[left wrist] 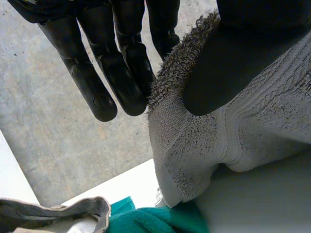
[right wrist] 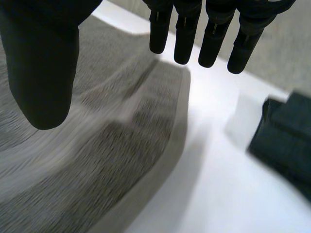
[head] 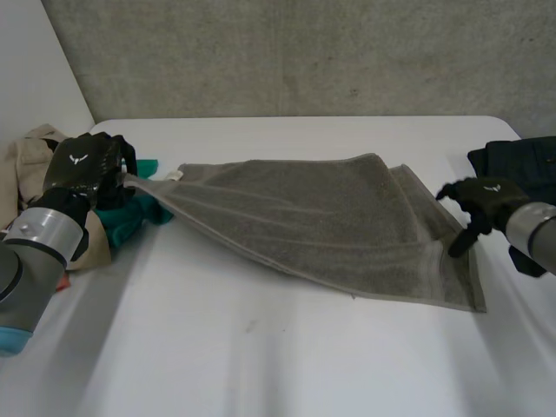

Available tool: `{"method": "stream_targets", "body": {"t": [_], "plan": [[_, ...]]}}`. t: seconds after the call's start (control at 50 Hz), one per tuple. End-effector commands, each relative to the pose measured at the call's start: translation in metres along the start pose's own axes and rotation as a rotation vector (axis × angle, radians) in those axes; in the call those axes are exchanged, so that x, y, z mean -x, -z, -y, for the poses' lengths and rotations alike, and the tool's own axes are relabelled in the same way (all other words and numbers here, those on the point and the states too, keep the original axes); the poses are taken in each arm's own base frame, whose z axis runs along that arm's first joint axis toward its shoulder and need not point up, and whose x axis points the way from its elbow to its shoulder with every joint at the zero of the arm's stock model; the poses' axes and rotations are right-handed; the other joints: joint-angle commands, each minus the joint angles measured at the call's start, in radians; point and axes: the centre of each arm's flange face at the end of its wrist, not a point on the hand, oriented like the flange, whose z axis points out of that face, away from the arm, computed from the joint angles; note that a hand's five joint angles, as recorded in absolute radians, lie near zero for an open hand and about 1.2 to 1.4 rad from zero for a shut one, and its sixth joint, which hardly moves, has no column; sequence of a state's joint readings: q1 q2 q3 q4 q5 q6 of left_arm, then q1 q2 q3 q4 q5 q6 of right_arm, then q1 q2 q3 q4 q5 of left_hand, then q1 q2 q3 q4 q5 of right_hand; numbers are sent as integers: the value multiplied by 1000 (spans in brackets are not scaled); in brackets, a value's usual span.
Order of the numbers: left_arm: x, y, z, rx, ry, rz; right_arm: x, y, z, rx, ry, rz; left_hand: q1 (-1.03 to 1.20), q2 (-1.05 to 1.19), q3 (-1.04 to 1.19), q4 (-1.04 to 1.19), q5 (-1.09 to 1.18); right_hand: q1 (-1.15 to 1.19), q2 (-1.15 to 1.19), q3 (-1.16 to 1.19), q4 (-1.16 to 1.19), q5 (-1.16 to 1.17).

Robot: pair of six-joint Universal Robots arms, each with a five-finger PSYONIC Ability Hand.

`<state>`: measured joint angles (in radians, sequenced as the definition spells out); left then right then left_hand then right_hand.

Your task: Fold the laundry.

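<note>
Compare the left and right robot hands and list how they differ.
The left robot hand pinches a corner of the grey towel between thumb and fingers; the right robot hand holds nothing, fingers straight. The left holds its end off the table; the right is by the opposite end, which lies flat. Both are black.

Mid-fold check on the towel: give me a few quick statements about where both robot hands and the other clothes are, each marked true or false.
1. The left robot hand pinches a corner of the grey towel. True.
2. The right robot hand grips the towel's other end. False: its fingers are straight and hold nothing, at the towel's right edge.
3. A teal cloth lies by the left robot hand. True.
4. The dark blue garment lies on the towel. False: it lies on the table, apart from the towel, beyond the right robot hand.
</note>
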<state>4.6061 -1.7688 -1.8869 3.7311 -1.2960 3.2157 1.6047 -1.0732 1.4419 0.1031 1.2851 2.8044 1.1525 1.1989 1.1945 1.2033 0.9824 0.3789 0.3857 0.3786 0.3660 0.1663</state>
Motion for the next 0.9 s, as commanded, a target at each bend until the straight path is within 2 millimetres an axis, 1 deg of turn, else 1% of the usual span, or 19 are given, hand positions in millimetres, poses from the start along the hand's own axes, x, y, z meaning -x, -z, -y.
{"method": "stream_targets", "body": {"t": [0.02, 0.08, 0.1, 0.16, 0.24, 0.36, 0.5, 0.58, 0.76, 0.9], "plan": [[-1, 5, -5, 25, 17, 0, 0, 16, -26, 132, -60, 44, 244, 197, 202, 193, 239, 30, 24, 31, 43, 68], [-1, 5, -6, 30, 16, 2, 3, 21, -32, 134, -50, 68, 244, 197, 202, 193, 239, 98, 91, 98, 111, 136], [0, 5, -6, 32, 17, 5, 4, 22, -34, 117, -33, 74, 244, 197, 202, 193, 239, 174, 167, 174, 187, 212], [1, 5, -6, 32, 16, 6, 4, 26, -36, 81, 0, 77, 244, 197, 202, 193, 239, 242, 235, 242, 255, 280], [2, 6, -6, 34, 17, 9, 8, 33, -39, 46, 61, 73, 244, 197, 202, 193, 239, 268, 261, 269, 281, 306], [2, 6, -7, 36, 18, 9, 15, 43, -50, 63, 133, 85, 244, 197, 202, 193, 239, 277, 270, 277, 290, 315], [-1, 8, -8, 40, 19, 2, 16, 37, -66, 71, 197, 108, 244, 197, 202, 193, 239, 251, 244, 251, 264, 289], [-1, 7, -8, 37, 18, 3, 16, 32, -71, 52, 211, 118, 244, 197, 202, 193, 239, 251, 244, 251, 264, 289], [0, 7, -9, 38, 18, 6, 19, 24, -73, -13, 233, 131, 244, 197, 202, 193, 239, 289, 282, 289, 302, 327], [2, 7, -9, 36, 21, 9, 18, 17, -72, -58, 259, 115, 244, 197, 202, 193, 239, 441, 435, 442, 454, 479]]}}
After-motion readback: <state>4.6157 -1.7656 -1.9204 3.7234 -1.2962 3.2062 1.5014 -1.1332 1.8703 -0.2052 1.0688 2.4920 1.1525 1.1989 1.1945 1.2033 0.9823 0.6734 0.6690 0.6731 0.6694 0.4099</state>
